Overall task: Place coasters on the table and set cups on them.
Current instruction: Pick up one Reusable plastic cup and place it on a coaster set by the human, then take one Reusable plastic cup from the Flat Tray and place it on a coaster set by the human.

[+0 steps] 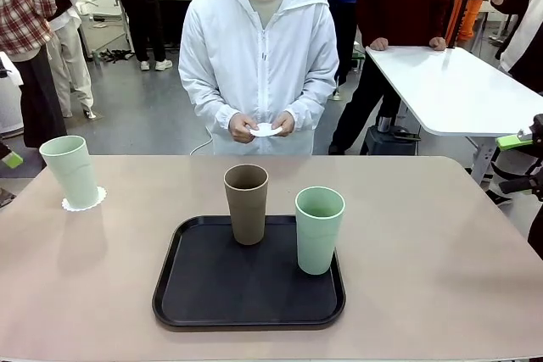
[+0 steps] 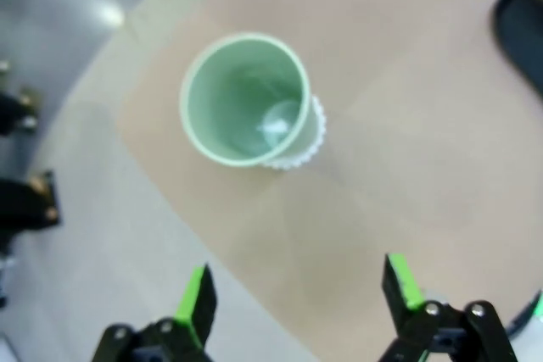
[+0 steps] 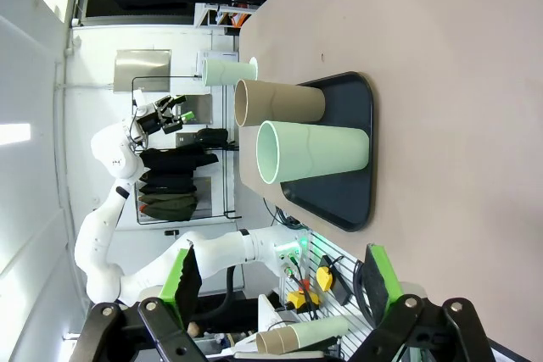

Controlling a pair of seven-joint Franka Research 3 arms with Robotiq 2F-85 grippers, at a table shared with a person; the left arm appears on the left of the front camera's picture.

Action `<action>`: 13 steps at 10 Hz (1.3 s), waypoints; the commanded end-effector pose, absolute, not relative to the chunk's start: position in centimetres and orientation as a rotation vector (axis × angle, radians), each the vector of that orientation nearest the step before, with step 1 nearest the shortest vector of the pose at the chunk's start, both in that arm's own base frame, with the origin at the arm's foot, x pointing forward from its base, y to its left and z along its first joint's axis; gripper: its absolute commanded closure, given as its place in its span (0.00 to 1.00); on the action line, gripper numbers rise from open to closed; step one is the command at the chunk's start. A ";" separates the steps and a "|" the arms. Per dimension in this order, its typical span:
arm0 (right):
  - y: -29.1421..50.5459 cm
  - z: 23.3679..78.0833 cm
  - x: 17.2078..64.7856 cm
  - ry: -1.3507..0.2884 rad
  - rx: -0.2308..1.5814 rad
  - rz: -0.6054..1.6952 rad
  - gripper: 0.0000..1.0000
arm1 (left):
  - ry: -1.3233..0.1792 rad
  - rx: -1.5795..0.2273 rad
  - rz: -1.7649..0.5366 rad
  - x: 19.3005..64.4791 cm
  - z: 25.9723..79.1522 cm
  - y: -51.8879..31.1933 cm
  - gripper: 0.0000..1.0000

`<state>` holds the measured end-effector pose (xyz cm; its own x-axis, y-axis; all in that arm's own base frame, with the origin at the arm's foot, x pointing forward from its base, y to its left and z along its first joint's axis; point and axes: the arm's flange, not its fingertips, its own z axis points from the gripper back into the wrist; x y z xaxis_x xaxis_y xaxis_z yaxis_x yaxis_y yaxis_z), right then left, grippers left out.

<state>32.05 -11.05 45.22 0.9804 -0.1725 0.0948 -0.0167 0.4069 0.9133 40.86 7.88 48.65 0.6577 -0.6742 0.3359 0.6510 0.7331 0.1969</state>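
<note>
My left claw (image 2: 297,281) gapes empty, mint cup (image 2: 246,99) on its coaster (image 2: 316,143) just ahead; right claw (image 3: 280,273) likewise wide.

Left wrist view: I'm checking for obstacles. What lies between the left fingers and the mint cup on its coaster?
Nothing there: in the left wrist view, only bare table separates the left fingers from the mint cup on its coaster.

We see beige-tan matte table (image 1: 441,243). Tray (image 1: 191,294): black. On it, brown-taupe cup (image 1: 246,203) and pale mint green cup (image 1: 319,230). Far-left cup (image 1: 70,171): same mint green, over white coaster (image 1: 93,202) with scalloped, doily-like edge. We note person's jacket (image 1: 259,48): white; held coaster (image 1: 265,130): white. Side table (image 1: 458,86): glossy white. Left gripper (image 2: 295,270), right gripper (image 3: 281,253): black, green pads.
</note>
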 end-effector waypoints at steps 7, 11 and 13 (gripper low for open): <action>-11.0 45.3 32.0 -0.188 1.159 -0.092 0.00 | -0.387 0.083 -0.773 40.1 48.4 6.8 0.00; -11.0 45.3 32.0 -0.188 1.159 -0.092 0.00 | -0.387 0.083 -0.773 40.1 48.4 6.8 0.00; -11.0 45.3 32.0 -0.188 1.159 -0.092 0.00 | -0.387 0.083 -0.773 40.1 48.4 6.8 0.00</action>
